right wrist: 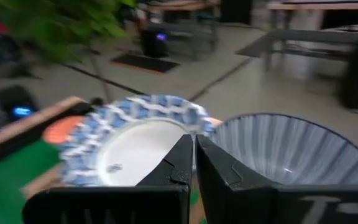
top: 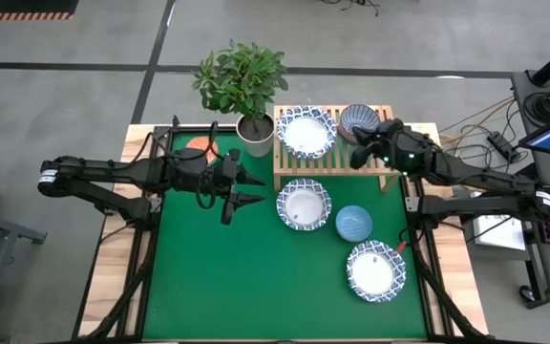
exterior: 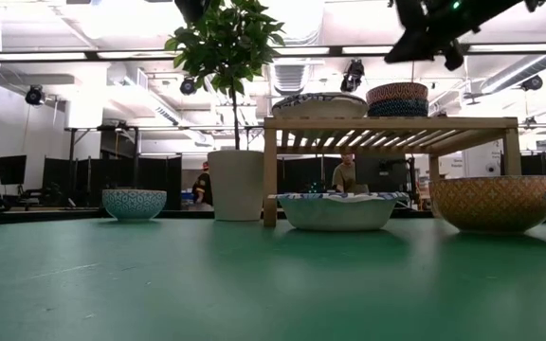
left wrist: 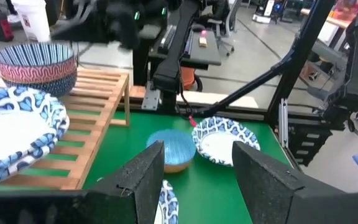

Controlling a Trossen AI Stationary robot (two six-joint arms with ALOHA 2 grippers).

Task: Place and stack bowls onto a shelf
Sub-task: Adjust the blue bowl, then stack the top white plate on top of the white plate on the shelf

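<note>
Wooden shelf (top: 332, 162) at the table's far edge, bearing a white bowl (top: 305, 131) and a striped bowl (top: 360, 119). Right gripper (top: 362, 153) above its right end, fingers together, empty. Left gripper (top: 248, 187) parted, empty, beside plant pot (top: 254, 135).

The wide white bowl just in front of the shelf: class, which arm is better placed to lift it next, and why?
Probably the left. Its open gripper hangs beside that wide white bowl. The right gripper, shut and empty, is above the shelf by the stacked small bowls.
</note>
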